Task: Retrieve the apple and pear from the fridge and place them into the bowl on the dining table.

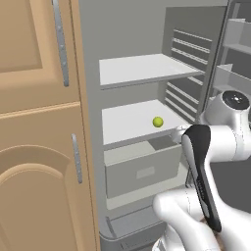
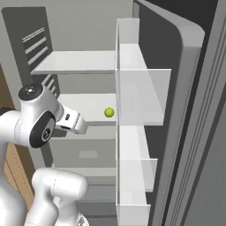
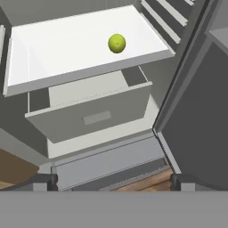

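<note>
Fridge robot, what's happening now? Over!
Gripper open, empty, outside the fridge. Door open; one yellow-green fruit on the lower shelf. Nothing in the way.

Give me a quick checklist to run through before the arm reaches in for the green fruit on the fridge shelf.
1. Fridge door open: ok, the shelves and drawer are exposed.
2. Green fruit in sight: ok, alone on the lower white shelf above the grey drawer.
3. Hand open and empty: ok, fingertips stand wide apart with nothing between them.
4. Path to the fruit: ok, nothing lies between hand and shelf, but the hand is outside the fridge.
5. Second fruit located: not ok, none visible on the shelves.
6. Apple or pear: cannot tell, too small.
</note>
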